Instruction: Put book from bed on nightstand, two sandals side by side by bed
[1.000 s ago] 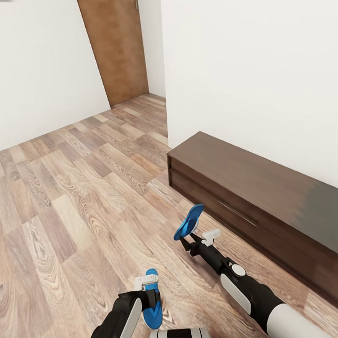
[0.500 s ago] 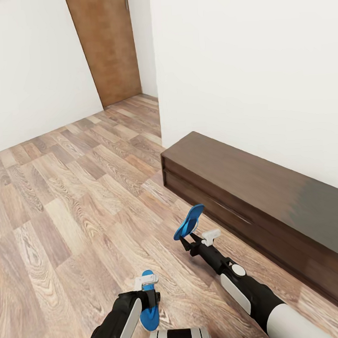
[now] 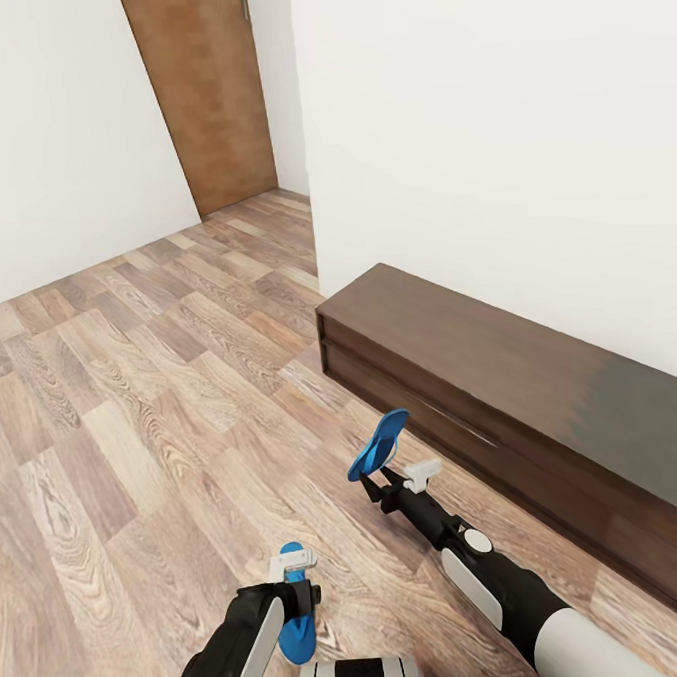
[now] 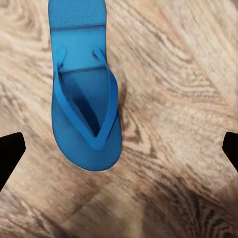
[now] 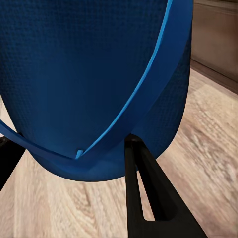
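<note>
Currently right gripper (image 3: 379,473) clenched on one sandal (image 3: 378,444), held tilted above the floor (image 3: 133,411) near the long cabinet's (image 3: 502,389) front edge. Left gripper (image 4: 119,148) spread wide; second sandal (image 4: 85,94) flat on the floor beneath it, strap up. Bright blue flip-flops. Judgement: neither placed yet; book step unverified.

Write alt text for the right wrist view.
A bright blue sandal, seen close up, is held in the right gripper, one dark finger reaching over its strap side. Behind lie wood-plank floor and the base of a dark cabinet.
</note>
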### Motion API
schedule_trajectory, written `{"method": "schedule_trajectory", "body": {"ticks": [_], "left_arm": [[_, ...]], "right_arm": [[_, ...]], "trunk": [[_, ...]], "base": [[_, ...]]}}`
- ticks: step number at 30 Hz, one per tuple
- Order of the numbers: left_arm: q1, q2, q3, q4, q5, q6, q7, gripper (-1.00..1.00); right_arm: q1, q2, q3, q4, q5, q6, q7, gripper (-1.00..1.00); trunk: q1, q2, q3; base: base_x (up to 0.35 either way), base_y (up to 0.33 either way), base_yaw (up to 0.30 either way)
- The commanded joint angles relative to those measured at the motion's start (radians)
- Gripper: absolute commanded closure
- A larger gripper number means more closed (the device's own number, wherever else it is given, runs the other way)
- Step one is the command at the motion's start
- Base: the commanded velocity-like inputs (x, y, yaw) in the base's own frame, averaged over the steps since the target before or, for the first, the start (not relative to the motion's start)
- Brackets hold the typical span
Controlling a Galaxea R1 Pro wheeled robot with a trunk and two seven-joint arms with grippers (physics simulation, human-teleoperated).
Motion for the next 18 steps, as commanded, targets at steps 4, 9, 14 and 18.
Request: {"method": "schedule_trajectory", "body": {"ticks": [4,9,14,18], "left_arm": [[0.0,0.0,-0.002,-0.001,0.011,0.003,0.009,-1.0],[0.0,0.0,-0.002,-0.001,0.01,0.003,0.009,-1.0],[0.0,0.001,-0.002,-0.001,0.009,0.003,0.009,-1.0],[0.0,0.0,-0.002,-0.001,0.01,0.003,0.009,-1.0]], "right_arm": [[-0.001,-0.001,0.005,0.002,-0.011,-0.003,0.002,1.0],[-0.001,0.0,0.005,0.003,-0.011,-0.003,0.002,1.0],[-0.001,0.0,0.005,0.004,-0.01,-0.003,0.002,1.0],[-0.001,0.0,0.005,0.003,-0.01,-0.003,0.002,1.0]], "trunk": [[0.0,0.0,-0.001],[0.0,0.0,-0.001],[0.0,0.0,-0.001],[0.0,0.0,-0.001]], "base": [[0.0,0.0,0.0],[0.0,-0.032,0.0],[0.0,-0.135,0.0],[0.0,-0.016,0.0]]}}
